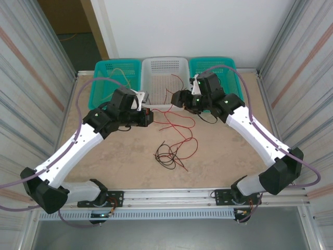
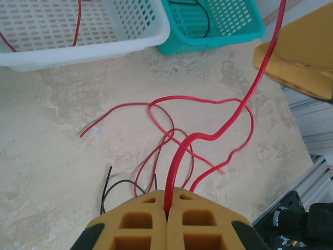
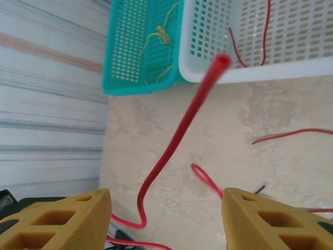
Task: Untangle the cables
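Observation:
My left gripper is shut on a red cable, which climbs from the jaws toward the upper right. In the top view the left gripper hovers over the middle of the table, facing my right gripper. The right gripper is open, and a red cable rises loose between its fingers without touching them, its cut end free in the air. More red cables loop on the table, beside a tangle of black cables.
Three baskets stand at the back: a teal basket holding yellow cable, a white basket holding red cable, and a teal basket with black cable. Striped curtains close both sides.

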Robot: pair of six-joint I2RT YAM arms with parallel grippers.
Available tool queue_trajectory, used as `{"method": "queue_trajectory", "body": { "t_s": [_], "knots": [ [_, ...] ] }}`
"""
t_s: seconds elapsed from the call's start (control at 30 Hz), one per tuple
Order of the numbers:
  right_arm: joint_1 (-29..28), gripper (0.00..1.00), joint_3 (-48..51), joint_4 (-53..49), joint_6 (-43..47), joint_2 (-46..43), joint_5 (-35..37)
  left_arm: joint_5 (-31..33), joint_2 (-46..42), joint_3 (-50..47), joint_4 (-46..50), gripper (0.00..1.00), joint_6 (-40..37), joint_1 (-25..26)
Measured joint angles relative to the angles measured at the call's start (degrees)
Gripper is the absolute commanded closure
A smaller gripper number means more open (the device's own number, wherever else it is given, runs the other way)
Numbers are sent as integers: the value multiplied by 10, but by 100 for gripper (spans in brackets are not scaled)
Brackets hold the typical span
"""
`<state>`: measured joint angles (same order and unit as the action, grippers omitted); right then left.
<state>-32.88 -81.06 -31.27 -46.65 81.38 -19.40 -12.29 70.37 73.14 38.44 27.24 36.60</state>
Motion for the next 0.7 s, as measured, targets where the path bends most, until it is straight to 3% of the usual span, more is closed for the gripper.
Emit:
{"method": "queue_trajectory", "body": {
  "t_s": [0.07,0.17,0.33,0.53,0.7],
  "knots": [
    [0,55,3,7,-13,0,-6,-2,-10,-4,-12,100,0,0],
    [0,74,3,17,-25,1,-16,-5,-19,-7,-23,100,0,0],
    [0,96,0,31,-32,10,-31,-16,-20,-17,-42,100,0,0],
    [9,100,-66,16,-24,33,-32,-16,-19,-39,-58,100,-10,8],
    [22,100,-161,10,-24,59,-63,-3,5,-35,-105,100,-53,69]
  ]
}}
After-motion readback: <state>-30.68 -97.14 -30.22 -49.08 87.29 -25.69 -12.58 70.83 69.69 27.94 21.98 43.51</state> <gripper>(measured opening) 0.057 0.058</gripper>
